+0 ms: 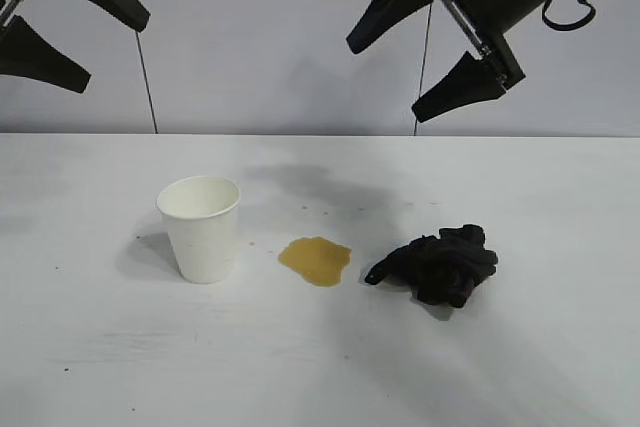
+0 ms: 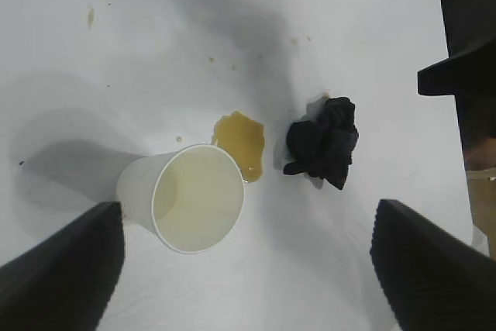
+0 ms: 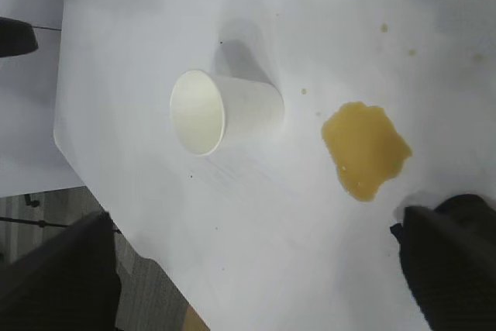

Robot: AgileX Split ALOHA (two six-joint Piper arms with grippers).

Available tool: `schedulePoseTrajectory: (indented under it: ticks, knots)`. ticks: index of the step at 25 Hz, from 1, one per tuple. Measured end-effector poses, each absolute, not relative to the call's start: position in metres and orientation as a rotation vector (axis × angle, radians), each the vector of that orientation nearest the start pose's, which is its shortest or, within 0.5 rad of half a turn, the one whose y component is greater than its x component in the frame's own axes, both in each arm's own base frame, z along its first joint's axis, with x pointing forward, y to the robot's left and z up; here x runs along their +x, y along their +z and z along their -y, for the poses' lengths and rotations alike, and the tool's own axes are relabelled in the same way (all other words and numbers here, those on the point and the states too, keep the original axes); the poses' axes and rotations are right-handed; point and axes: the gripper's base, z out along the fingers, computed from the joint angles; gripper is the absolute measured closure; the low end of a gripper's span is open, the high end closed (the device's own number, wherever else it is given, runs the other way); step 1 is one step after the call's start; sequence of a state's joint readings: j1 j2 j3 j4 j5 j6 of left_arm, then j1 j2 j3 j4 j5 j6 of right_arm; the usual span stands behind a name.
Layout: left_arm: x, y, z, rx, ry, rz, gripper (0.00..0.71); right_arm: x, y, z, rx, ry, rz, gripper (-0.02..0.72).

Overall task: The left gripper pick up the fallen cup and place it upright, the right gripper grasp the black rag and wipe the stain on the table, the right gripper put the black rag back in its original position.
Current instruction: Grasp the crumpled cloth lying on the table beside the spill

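Observation:
The white paper cup (image 1: 200,227) stands upright on the table (image 1: 100,377), mouth up; the left wrist view looks down into the cup (image 2: 190,199). To its right lies the amber stain (image 1: 315,260), then the bunched black rag (image 1: 437,264). My left gripper (image 1: 118,50) hangs open high above the table's far left, clear of the cup and holding nothing. At the upper right my right gripper (image 1: 383,82) is open and empty too, well above the rag. The right wrist view shows the cup (image 3: 225,110) and stain (image 3: 366,147) between its spread fingers (image 3: 453,269).
Small brown droplets (image 2: 211,60) dot the table beyond the stain. The right wrist view takes in the table's edge (image 3: 155,257) with floor below it. A grey wall stands behind the table.

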State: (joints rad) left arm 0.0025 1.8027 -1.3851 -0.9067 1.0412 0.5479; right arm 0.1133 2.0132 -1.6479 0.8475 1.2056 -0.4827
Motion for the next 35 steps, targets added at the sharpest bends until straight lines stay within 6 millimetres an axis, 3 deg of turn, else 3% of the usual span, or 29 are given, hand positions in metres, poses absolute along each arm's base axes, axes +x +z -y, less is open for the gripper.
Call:
schedulePoseTrajectory:
  ticks: [7,14,18,25,28,32,35]
  knots:
    - [0.38,0.265,0.06,0.14,-0.979,-2.531,0.082,0.408,0.251,-0.115,-0.433,1.11,-2.668,0.009]
    - [0.391,0.229,0.064,0.068,-1.107,-2.608,0.081,0.408,0.251,-0.115,-0.433,1.11,-2.668,0.009]
    - [0.391,0.23,0.065,0.065,-1.135,-2.605,0.081,0.408,0.25,-0.114,-0.442,1.093,-2.676,0.009]
    - [0.387,0.233,0.067,0.082,-1.178,-2.608,0.081,0.407,0.236,-0.097,-0.452,0.764,-2.836,0.009]
    - [0.386,0.234,0.067,0.095,-1.196,-2.616,0.081,0.406,0.234,-0.094,-0.451,0.724,-2.874,0.009]
    - [0.385,0.234,0.068,0.105,-1.206,-2.62,0.081,0.402,0.232,-0.1,-0.514,0.629,-2.909,0.009]
    - [0.385,0.234,0.068,0.106,-1.207,-2.621,0.081,0.397,0.227,-0.118,-0.638,0.528,-2.92,0.009]
